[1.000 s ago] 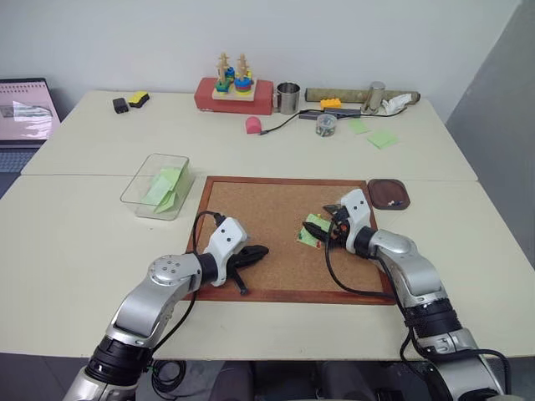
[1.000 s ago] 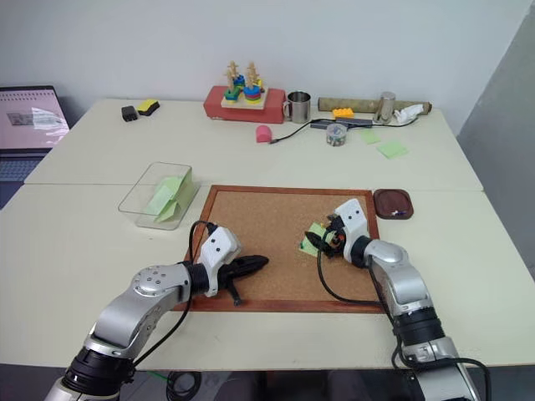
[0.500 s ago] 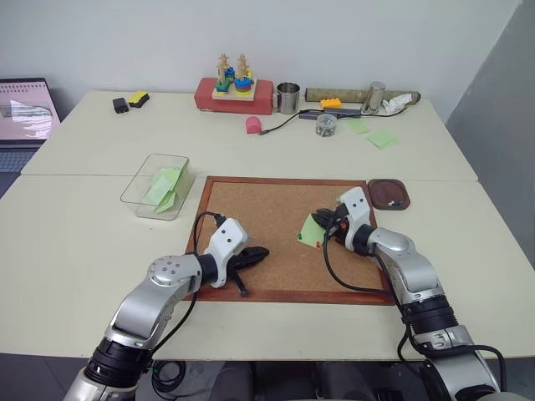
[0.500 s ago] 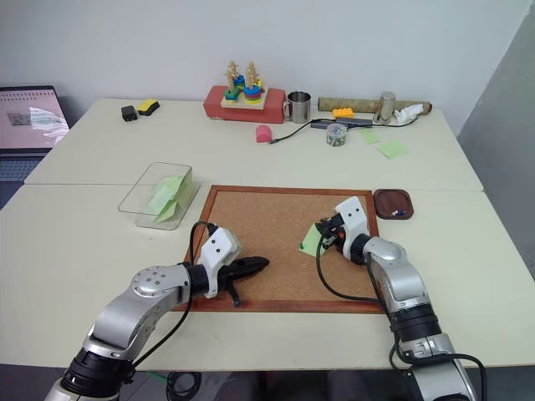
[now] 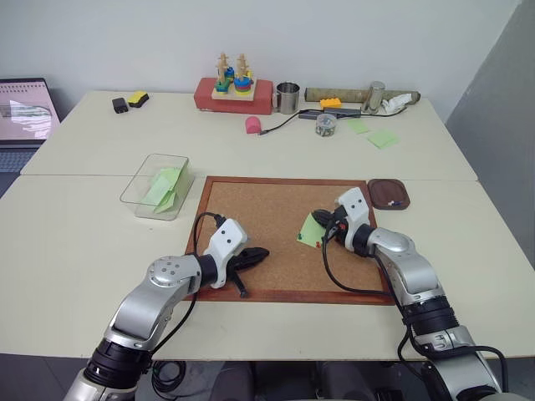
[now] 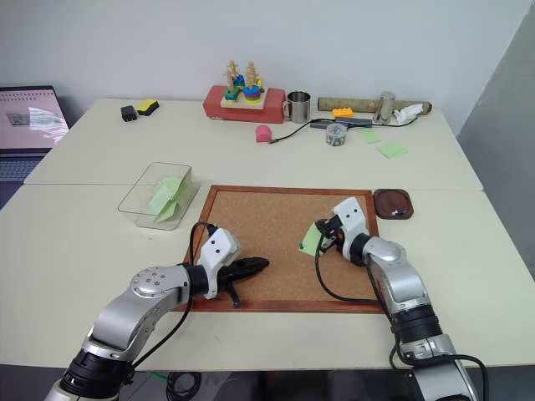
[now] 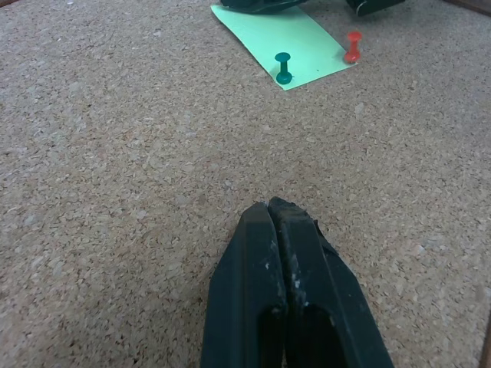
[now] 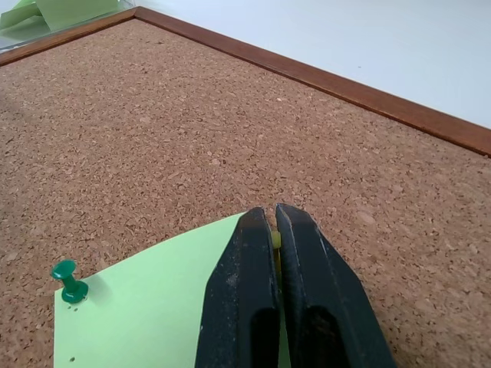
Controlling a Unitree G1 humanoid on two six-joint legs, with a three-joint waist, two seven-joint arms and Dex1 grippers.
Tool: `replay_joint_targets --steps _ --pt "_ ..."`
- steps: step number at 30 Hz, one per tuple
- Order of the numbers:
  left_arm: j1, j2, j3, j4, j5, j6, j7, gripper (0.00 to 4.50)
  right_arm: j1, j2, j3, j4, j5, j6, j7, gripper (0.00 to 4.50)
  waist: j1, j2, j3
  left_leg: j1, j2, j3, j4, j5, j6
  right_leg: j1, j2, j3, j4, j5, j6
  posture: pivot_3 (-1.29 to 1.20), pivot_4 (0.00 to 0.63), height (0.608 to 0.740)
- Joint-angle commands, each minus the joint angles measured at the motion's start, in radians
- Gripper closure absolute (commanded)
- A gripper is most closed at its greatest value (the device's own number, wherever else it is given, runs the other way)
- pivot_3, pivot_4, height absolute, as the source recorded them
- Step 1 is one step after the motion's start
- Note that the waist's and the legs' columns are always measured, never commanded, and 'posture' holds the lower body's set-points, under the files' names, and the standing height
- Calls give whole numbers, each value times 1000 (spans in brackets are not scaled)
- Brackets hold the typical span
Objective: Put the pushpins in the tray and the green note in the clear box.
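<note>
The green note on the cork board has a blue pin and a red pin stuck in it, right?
Not blue. The left wrist view shows a green pin and a red pin in the green note on the cork board.

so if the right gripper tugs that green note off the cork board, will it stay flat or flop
Probably flop: the green note looks like thin paper, though in the head view it lies flat on the cork board. It may tear, since a green pushpin and a red pushpin pin it down. It is likely very light.
</note>
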Motion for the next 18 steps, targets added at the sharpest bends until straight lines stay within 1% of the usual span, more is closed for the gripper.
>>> replay_joint_targets --steps 1,11,14,18 --pt "27 17 -43 4 12 37 -22 4500 -15 -9 -24 -110 23 -13 6 4434 0 0 0 0 0 0 0 0 0 0 0 0 0 0 0 0 150 740" --pt "30 13 -32 10 9 37 -18 4500 5 -14 -38 -164 37 23 7 4434 0 0 0 0 0 0 0 0 0 0 0 0 0 0 0 0 150 740" --pt "32 12 -31 6 7 40 -17 4500 -5 -8 -78 -169 59 45 -22 4434 0 0 0 0 0 0 0 0 0 0 0 0 0 0 0 0 150 740" --pt "34 12 -29 4 6 42 -16 4500 -50 -16 -170 -110 55 30 -115 4434 0 0 0 0 0 0 0 0 0 0 0 0 0 0 0 0 150 740"
